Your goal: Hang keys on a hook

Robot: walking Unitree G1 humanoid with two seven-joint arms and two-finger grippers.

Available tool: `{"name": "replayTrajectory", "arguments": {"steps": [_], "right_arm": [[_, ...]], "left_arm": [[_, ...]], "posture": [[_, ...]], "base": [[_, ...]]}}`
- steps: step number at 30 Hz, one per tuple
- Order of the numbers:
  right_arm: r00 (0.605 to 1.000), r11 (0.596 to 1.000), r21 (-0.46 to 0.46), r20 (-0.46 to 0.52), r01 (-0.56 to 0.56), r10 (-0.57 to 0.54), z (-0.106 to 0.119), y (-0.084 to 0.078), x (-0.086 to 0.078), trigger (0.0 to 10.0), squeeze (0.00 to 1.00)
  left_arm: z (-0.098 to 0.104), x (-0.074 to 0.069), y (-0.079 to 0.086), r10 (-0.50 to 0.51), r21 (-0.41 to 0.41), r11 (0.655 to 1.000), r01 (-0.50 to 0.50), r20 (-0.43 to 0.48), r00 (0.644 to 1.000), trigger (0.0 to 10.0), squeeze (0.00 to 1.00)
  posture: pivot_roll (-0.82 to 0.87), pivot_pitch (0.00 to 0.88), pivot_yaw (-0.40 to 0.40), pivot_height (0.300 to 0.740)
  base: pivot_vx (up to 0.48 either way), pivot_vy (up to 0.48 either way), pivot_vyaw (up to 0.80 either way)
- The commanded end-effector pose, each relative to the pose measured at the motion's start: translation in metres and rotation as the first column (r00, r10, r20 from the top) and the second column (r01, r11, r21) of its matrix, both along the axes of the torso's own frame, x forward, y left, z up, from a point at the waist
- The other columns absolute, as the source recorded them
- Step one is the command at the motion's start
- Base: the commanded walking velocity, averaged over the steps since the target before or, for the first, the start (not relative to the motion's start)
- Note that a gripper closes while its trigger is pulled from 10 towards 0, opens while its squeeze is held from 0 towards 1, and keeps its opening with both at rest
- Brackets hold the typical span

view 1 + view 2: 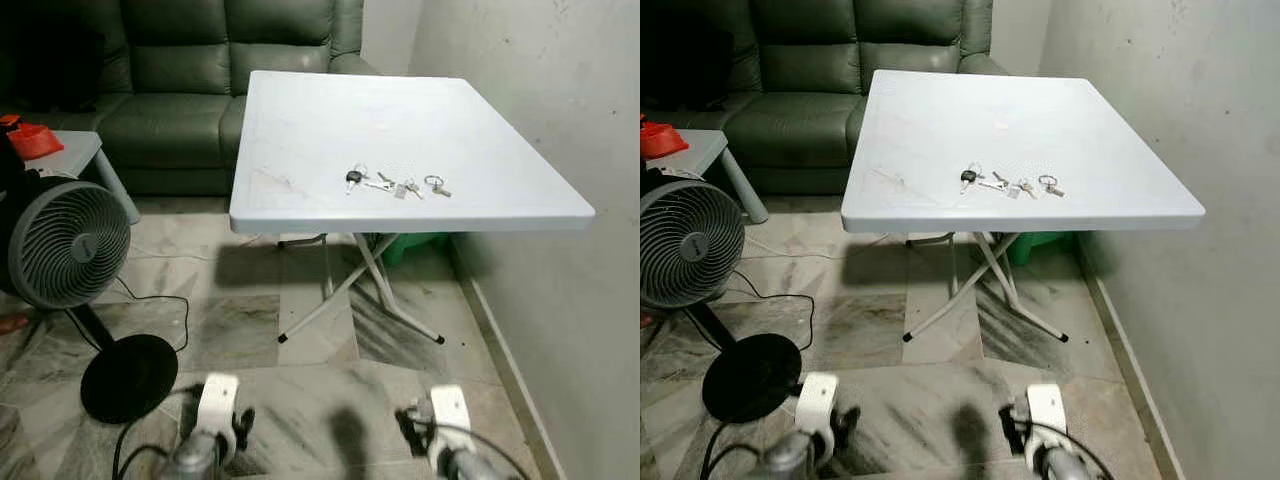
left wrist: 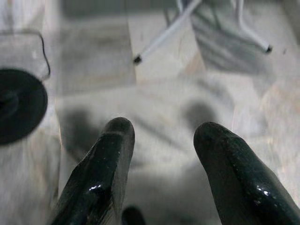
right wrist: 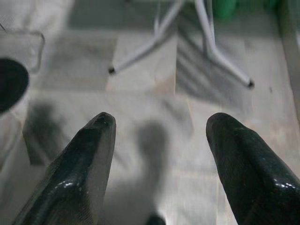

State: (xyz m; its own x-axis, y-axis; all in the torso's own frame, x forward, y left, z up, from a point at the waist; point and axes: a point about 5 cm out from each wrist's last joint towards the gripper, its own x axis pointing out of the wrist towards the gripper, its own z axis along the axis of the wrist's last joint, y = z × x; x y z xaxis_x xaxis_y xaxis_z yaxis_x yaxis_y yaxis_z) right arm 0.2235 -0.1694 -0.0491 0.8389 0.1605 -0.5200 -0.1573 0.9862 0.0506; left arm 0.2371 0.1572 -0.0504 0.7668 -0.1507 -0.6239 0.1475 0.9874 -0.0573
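White plastic, the folding desk (image 1: 300, 150) stands against the wall (image 1: 560, 100) with a green sofa (image 1: 180, 90) behind it. The keys (image 1: 395, 183) lie in a loose row on the desk near its front edge. A grey fan (image 1: 65, 245) stands on the marble floor (image 1: 250, 310) to the left. The left gripper (image 2: 161, 136) and right gripper (image 3: 159, 126) hang low over the floor, well apart from the desk, fingers (image 2: 108, 159) spread and released, grasping nothing.

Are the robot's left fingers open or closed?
Open. In the left wrist view, the left gripper has two black fingers with bare floor between them.
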Motion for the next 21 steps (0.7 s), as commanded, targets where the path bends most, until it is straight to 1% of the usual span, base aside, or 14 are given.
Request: {"name": "replayTrajectory", "arguments": {"steps": [1,6,7,8,9,11,13,14,16,17,18,19,20,21], "right_arm": [[0.997,1.0,0.016,0.078,0.019,-0.02,0.011,-0.002,0.011,10.0,0.0],[0.97,0.998,0.043,0.239,0.044,-0.053,0.037,-0.004,0.036,10.0,0.0],[0.97,0.998,0.043,0.239,0.044,-0.053,0.037,-0.004,0.036,10.0,0.0],[0.962,0.998,0.042,0.266,0.05,-0.059,0.042,-0.005,0.04,10.0,0.0],[0.947,0.998,0.033,0.315,0.059,-0.067,0.052,-0.005,0.048,10.0,0.0],[0.933,0.997,0.053,0.351,0.064,-0.078,0.061,-0.004,0.054,10.0,0.0],[0.93,0.996,0.06,0.358,0.064,-0.081,0.063,-0.004,0.056,10.0,0.0],[0.905,0.995,0.082,0.417,0.051,-0.081,0.077,-0.002,0.064,10.0,0.0],[0.898,0.995,0.088,0.432,0.047,-0.081,0.081,-0.001,0.067,10.0,0.0],[0.878,0.991,0.126,0.466,0.052,-0.106,0.091,0.001,0.073,10.0,0.0],[0.873,0.989,0.14,0.475,0.053,-0.114,0.094,0.002,0.075,10.0,0.0],[0.873,0.989,0.14,0.475,0.053,-0.114,0.094,0.002,0.075,10.0,0.0],[0.869,0.988,0.148,0.481,0.052,-0.117,0.097,0.003,0.076,10.0,0.0],[0.867,0.988,0.148,0.484,0.05,-0.117,0.098,0.004,0.076,10.0,0.0]], "left_arm": [[0.012,0.013,-0.001,0.008,-0.049,0.999,-0.003,0.085,0.996,10.0,0.0],[0.045,0.045,-0.007,0.015,-0.068,0.998,0.005,0.288,0.957,10.0,0.0],[0.045,0.045,-0.007,0.015,-0.068,0.998,0.005,0.288,0.957,10.0,0.0],[0.052,0.051,-0.008,0.023,-0.084,0.996,0.004,0.316,0.949,10.0,0.0],[0.066,0.062,-0.01,0.065,-0.15,0.989,-0.011,0.363,0.929,10.0,0.0],[0.077,0.071,-0.01,0.098,-0.174,0.984,-0.029,0.402,0.91,10.0,0.0],[0.08,0.073,-0.01,0.103,-0.175,0.984,-0.033,0.41,0.906,10.0,0.0],[0.097,0.085,-0.011,0.2,-0.274,0.959,-0.079,0.45,0.87,10.0,0.0],[0.101,0.088,-0.011,0.227,-0.302,0.949,-0.09,0.458,0.86,10.0,0.0],[0.108,0.096,-0.007,0.456,-0.489,0.836,-0.249,0.367,0.811,10.0,0.0],[0.107,0.098,-0.005,0.55,-0.565,0.759,-0.324,0.289,0.784,10.0,0.0],[0.107,0.098,-0.005,0.55,-0.565,0.759,-0.324,0.289,0.784,10.0,0.0],[0.105,0.098,-0.003,0.625,-0.607,0.687,-0.4,0.212,0.751,10.0,0.0],[0.106,0.098,-0.004,0.628,-0.589,0.696,-0.41,0.224,0.745,10.0,0.0]], "posture": [[-0.14,0.0,-0.009,0.74],[-0.14,0.0,-0.008,0.74],[-0.14,0.0,-0.008,0.74],[-0.14,0.0,-0.008,0.74],[-0.14,0.0,-0.008,0.74],[-0.14,0.0,-0.006,0.74],[-0.14,0.0,-0.006,0.74],[-0.13,0.0,-0.005,0.74],[-0.13,0.0,-0.005,0.74],[-0.13,0.0,-0.008,0.74],[-0.13,0.0,-0.008,0.74],[-0.13,0.0,-0.008,0.74],[-0.14,0.0,-0.007,0.74],[-0.13,0.0,-0.007,0.74]], "base": [[0.0,0.0,0.0],[0.0,0.0,0.0],[0.0,0.0,0.0],[0.0,0.0,0.0],[0.0,0.0,0.0],[0.0,0.0,0.0],[0.0,0.0,0.0],[0.0,0.0,0.0],[0.0,0.0,0.0],[0.0,0.0,0.0],[0.0,0.0,0.0],[0.0,0.0,0.0],[0.0,0.0,0.0],[0.0,0.0,0.0]]}}
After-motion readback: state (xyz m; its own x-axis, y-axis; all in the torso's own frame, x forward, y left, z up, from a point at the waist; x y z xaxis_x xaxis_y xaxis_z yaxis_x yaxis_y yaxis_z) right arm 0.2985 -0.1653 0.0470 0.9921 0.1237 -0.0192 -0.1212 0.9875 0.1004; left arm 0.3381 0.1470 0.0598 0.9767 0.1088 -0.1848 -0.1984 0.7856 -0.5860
